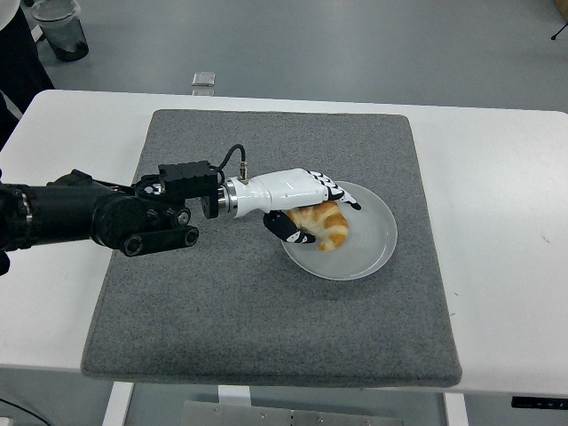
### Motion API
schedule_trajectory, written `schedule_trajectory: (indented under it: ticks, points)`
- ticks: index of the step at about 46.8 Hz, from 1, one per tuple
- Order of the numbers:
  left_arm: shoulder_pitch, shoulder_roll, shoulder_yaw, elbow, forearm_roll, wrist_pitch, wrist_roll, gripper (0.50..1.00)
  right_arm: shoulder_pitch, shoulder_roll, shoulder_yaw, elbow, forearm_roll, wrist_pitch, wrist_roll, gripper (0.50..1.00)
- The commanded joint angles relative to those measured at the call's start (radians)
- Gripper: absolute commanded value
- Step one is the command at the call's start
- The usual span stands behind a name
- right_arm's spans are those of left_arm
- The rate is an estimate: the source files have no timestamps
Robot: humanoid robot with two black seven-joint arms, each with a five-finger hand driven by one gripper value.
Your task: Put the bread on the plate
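Resting on plate (pixel 373 253) | bread (pixel 324 226) | left hand (pixel 306 209) fingers spread above

Left hand (pixel 297 197) over plate (pixel 377 248), fingers spread above bread (pixel 325 225) lying in plate

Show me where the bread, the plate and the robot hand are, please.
bread (pixel 326 225), head view, middle of its golden crust
plate (pixel 377 240), head view, bare right part inside the rim
left robot hand (pixel 302 200), head view, middle of the hand
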Motion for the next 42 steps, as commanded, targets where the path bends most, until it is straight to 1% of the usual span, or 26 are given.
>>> schedule_trajectory:
  ticks: [1, 3, 6, 15, 26, 30, 32, 35, 42]
  points:
    - [-0.004, 0.002, -0.002, -0.009, -0.001, -0.005, 0.000, 0.966, 0.000, 0.000, 0.000, 0.000, 0.000, 0.000, 0.001, 0.930]
    - [-0.006, 0.003, -0.011, -0.016, -0.003, -0.006, 0.001, 0.988, 0.000, 0.000, 0.000, 0.000, 0.000, 0.000, 0.001, 0.930]
    - [-0.004, 0.012, -0.041, -0.033, -0.003, -0.011, 0.001, 0.992, 0.000, 0.000, 0.000, 0.000, 0.000, 0.000, 0.001, 0.930]
    - [-0.006, 0.043, -0.082, -0.047, -0.018, -0.049, 0.005, 0.992, 0.000, 0.000, 0.000, 0.000, 0.000, 0.000, -0.001, 0.930]
    - [-0.006, 0.072, -0.097, -0.062, -0.019, -0.055, 0.003, 0.992, 0.000, 0.000, 0.000, 0.000, 0.000, 0.000, -0.001, 0.930]
    - [-0.006, 0.094, -0.123, -0.065, -0.026, -0.058, 0.003, 0.992, 0.000, 0.000, 0.000, 0.000, 0.000, 0.000, -0.001, 0.930]
    - [-0.006, 0.100, -0.146, -0.065, -0.027, -0.074, 0.003, 0.992, 0.000, 0.000, 0.000, 0.000, 0.000, 0.000, 0.001, 0.930]
    - [-0.004, 0.117, -0.197, -0.065, -0.036, -0.113, 0.005, 0.992, 0.000, 0.000, -0.001, 0.000, 0.000, 0.000, 0.001, 0.930]
    - [0.002, 0.175, -0.346, -0.055, -0.096, -0.235, 0.005, 0.992, 0.000, 0.000, -0.002, 0.000, 0.002, 0.001, -0.001, 0.930]
